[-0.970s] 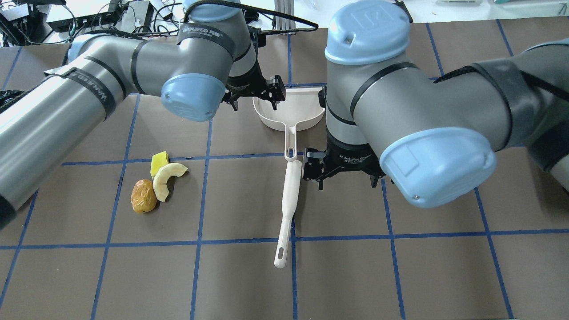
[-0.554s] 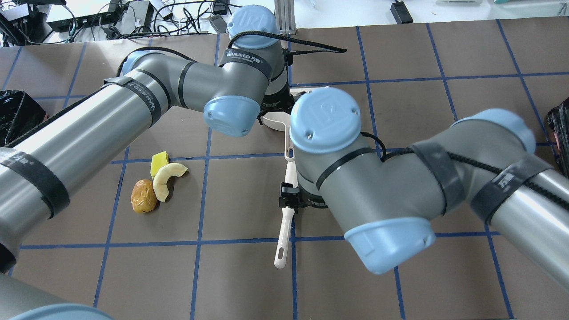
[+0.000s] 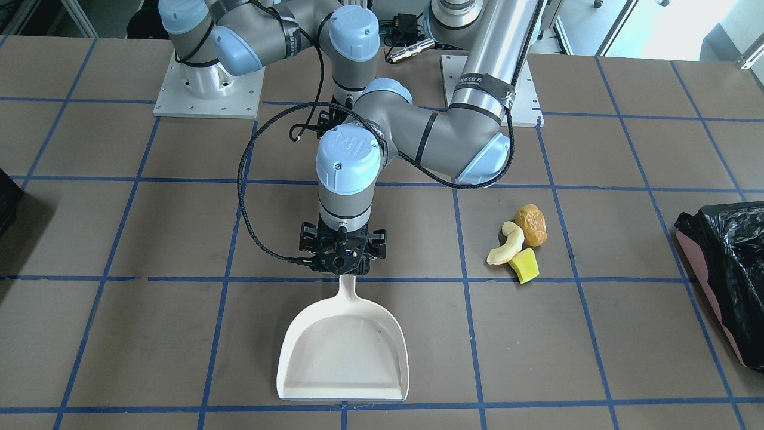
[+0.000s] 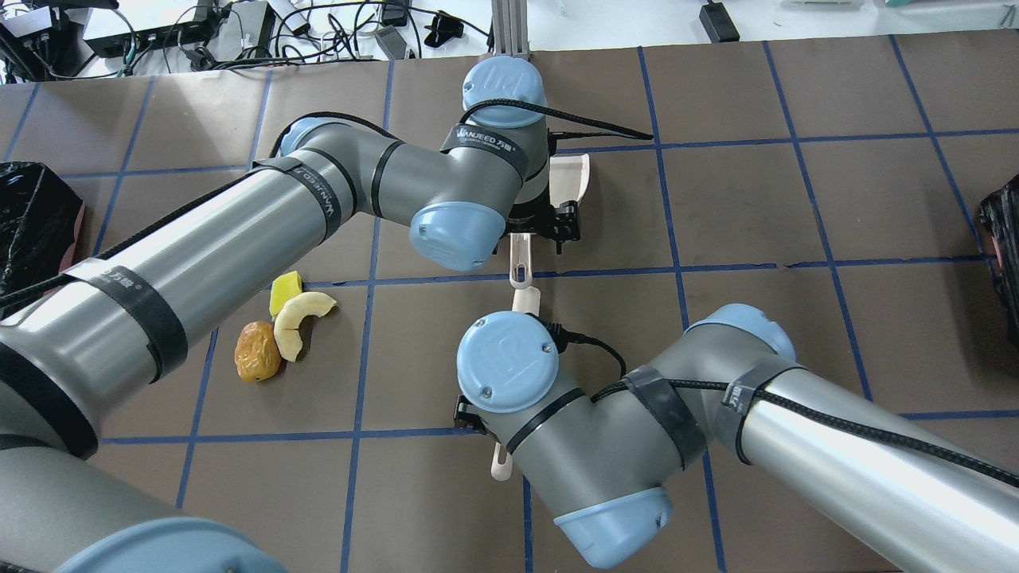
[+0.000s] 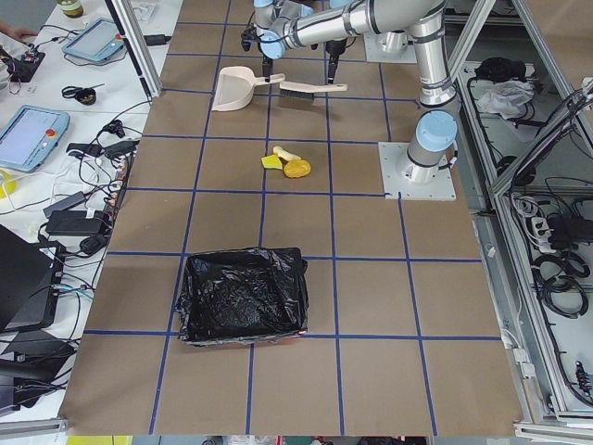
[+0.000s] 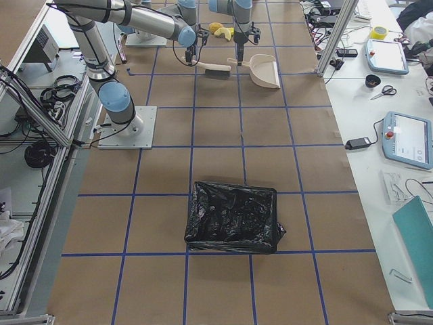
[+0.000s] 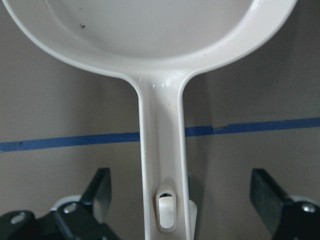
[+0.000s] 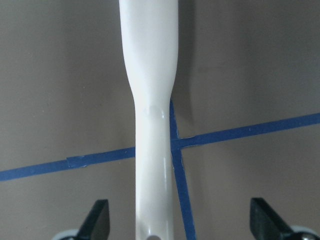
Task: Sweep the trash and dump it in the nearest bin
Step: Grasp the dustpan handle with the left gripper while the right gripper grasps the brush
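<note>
The trash sits at centre right of the front-facing view. A wrinkled lump (image 3: 530, 224), a pale slice (image 3: 506, 243) and a yellow wedge (image 3: 524, 266) lie packed together on the bench (image 3: 149, 334). The bin (image 3: 725, 257) is at that view's right edge, apart from the pile, with a pink side showing under its black bag.

The pieces look small, light and oddly shaped. The lump would likely roll under a push, while the slice and wedge would more likely slide. They are poor things to pinch one at a time, so the tools should do the work.

The dustpan (image 3: 343, 352), at lower centre, looks like thin, stiff, smooth plastic. It is probably light but slippery. Its handle (image 7: 162, 165) runs up the middle of the left wrist view. The left jaws stand wide on either side of it and hold nothing. A grip on the straight part, above the hang hole and below the flare, should steady the pan when it is tilted.

The brush handle (image 8: 150, 125) runs up the centre of the right wrist view, equally smooth and rigid. The right jaws are spread wide across it and are also empty. The narrow waist looks like the natural place to hold, but a firm squeeze is needed or the handle may twist during the sweep.
</note>
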You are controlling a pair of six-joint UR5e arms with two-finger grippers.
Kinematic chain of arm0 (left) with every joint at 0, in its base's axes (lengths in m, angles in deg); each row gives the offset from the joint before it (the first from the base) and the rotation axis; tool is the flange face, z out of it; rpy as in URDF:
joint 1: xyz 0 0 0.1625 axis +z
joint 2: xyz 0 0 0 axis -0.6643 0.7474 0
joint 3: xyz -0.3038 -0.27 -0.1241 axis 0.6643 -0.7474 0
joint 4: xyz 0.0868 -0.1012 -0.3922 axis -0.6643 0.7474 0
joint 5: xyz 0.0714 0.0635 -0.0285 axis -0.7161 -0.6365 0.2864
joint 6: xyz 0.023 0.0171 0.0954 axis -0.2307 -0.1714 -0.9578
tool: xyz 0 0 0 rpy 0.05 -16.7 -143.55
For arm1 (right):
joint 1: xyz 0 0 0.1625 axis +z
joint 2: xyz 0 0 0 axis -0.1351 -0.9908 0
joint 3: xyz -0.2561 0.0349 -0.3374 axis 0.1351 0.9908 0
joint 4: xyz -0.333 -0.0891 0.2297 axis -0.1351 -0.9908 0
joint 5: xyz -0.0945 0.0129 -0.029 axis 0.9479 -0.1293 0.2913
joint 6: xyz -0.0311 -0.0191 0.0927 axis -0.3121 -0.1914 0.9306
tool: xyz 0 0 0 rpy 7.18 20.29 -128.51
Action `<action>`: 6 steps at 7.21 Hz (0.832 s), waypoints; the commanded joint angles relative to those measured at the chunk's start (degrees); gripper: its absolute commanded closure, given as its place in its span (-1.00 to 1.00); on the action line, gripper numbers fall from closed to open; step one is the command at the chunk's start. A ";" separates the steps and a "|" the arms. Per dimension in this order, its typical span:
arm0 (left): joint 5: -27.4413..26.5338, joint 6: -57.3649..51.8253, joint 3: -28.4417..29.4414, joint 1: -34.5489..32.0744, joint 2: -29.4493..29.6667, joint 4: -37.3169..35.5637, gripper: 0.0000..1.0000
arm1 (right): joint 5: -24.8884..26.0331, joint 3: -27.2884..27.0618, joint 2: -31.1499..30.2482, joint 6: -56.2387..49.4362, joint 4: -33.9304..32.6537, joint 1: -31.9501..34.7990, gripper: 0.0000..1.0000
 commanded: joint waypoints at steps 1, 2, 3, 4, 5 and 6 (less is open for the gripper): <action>0.13 -0.84 -0.34 0.01 1.06 0.48 -0.79 | -0.60 0.43 1.66 0.78 -0.81 1.06 -0.89; 0.22 -0.58 -0.34 0.01 1.15 0.48 -0.47 | -0.69 0.43 1.75 0.52 -0.72 1.06 -0.78; 0.22 -0.58 -0.25 -0.08 1.15 1.96 0.39 | -0.69 0.52 1.75 0.43 -0.81 1.06 -0.65; 0.22 -0.67 -0.25 -0.08 1.15 2.59 0.99 | -0.69 0.52 1.75 0.34 -0.64 1.06 -0.31; 0.22 -0.75 0.18 0.01 1.06 3.37 1.00 | -0.69 0.52 1.75 0.43 -0.63 1.06 -0.02; 0.04 -0.84 0.45 0.01 0.63 3.99 1.00 | -0.69 0.52 1.83 0.34 -0.55 0.97 0.21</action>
